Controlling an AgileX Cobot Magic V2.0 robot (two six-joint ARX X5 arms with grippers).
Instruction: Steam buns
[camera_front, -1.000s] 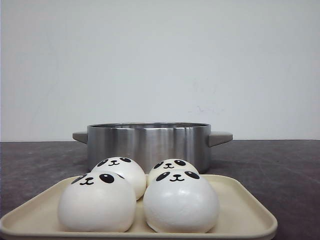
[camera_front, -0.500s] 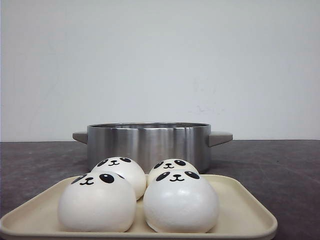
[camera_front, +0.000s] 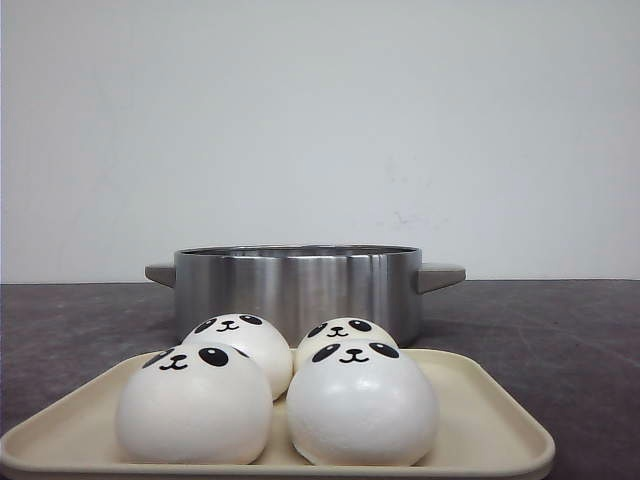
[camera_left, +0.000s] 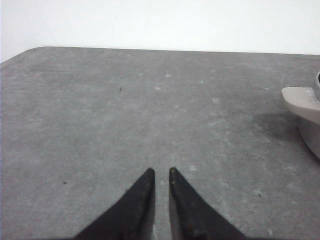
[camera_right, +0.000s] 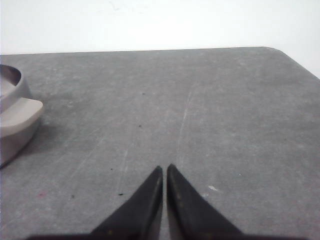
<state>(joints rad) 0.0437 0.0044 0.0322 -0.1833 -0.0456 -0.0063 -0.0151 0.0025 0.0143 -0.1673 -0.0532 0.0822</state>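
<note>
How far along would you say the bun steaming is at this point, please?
Nothing looks done: all four buns sit on the cream tray, with the steel pot behind it. Nothing is in hand; the left gripper and right gripper are shut and empty. Every bun is left to move.

A cream-coloured tray (camera_front: 480, 425) with a raised rim sits on the dark grey table (camera_front: 560, 320), and on it four white buns (camera_front: 275, 395) with black panda faces are grouped two by two. The two buns at the tray's near edge stand side by side and close together, and they partly hide the two farther ones, whose faces show just above them. Behind the tray's far edge stands a round stainless-steel pot (camera_front: 297, 285) with a grey handle on each side, and behind that rises a plain white wall (camera_front: 320, 120).
</note>
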